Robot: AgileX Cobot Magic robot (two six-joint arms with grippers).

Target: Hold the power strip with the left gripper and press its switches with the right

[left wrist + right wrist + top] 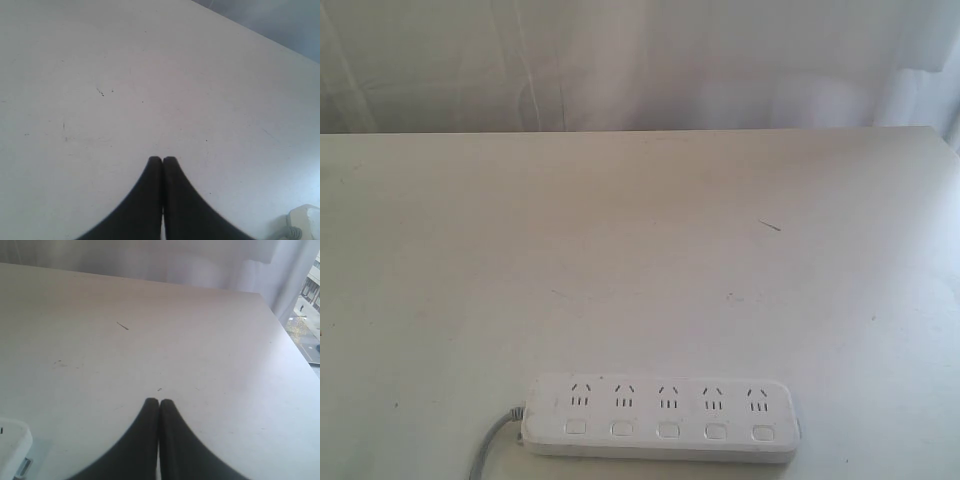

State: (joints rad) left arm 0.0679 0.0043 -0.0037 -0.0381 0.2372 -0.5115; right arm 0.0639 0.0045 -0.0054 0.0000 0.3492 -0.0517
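Power strip (pixel 660 418) is seen flat at the near edge of the table (pixel 620 250) in the exterior view, long axis left to right, face up. Five switches (pixel 668 430) are lined up along its near side, one under each of the five outlets (pixel 668 398). A grey cord (pixel 492 445) is led off its left end toward the near edge.

No arm is seen in the exterior view.

Left gripper (pixel 162 161) is seen only in its wrist view: fingertips pressed together, nothing held, bare table under it, cord end of the strip (pixel 306 216) caught at the frame corner, apart from the fingers.

Right gripper (pixel 159 402) is likewise closed tip to tip and empty, over bare table, with a strip corner (pixel 12 445) well apart from it.

Farther out, a short dark mark (pixel 770 226) is noted on the tabletop. White curtain (pixel 620 60) is hung behind the far edge.
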